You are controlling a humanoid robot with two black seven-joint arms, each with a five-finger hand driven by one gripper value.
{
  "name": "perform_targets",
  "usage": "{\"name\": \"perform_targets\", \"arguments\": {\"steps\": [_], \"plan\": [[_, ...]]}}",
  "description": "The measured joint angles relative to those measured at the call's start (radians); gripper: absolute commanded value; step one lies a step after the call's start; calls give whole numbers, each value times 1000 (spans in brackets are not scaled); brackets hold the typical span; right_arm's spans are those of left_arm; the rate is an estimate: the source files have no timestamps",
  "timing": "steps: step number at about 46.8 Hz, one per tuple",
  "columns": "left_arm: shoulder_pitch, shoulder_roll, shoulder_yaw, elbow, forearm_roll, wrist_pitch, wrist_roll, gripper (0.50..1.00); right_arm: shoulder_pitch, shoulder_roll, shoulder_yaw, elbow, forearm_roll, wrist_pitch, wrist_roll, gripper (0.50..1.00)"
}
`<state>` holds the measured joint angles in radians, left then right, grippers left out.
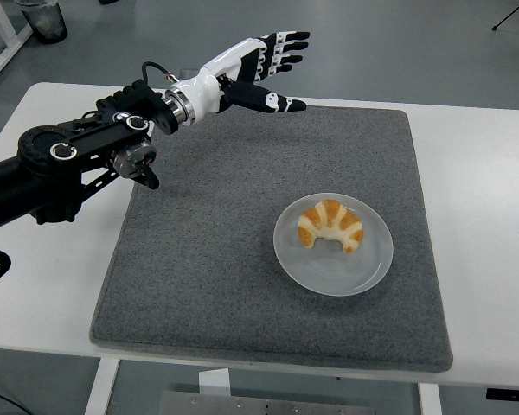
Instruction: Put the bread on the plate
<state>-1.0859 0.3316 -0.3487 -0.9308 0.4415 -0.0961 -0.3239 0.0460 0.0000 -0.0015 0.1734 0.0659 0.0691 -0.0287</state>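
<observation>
Golden bread (330, 225): lay on the plate (332, 271); placing looked done
My left hand (259, 66): wide, empty; next, rest

A white table (60, 225) stands on grey floor (398, 43). Far left of the left hand (255, 65) sits a dark bin (41, 19), perhaps.
</observation>
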Motion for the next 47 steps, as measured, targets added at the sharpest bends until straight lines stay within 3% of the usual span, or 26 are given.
{"name": "perform_targets", "arguments": {"steps": [15, 27, 47], "plan": [[1, -1, -44, 190, -234, -187, 4, 990, 0, 0, 0, 0, 0, 0, 0, 952], [4, -11, -44, 353, -435, -334, 53, 990, 0, 0, 0, 0, 0, 0, 0, 952], [13, -30, -43, 425, -457, -348, 40, 990, 0, 0, 0, 0, 0, 0, 0, 952]]}}
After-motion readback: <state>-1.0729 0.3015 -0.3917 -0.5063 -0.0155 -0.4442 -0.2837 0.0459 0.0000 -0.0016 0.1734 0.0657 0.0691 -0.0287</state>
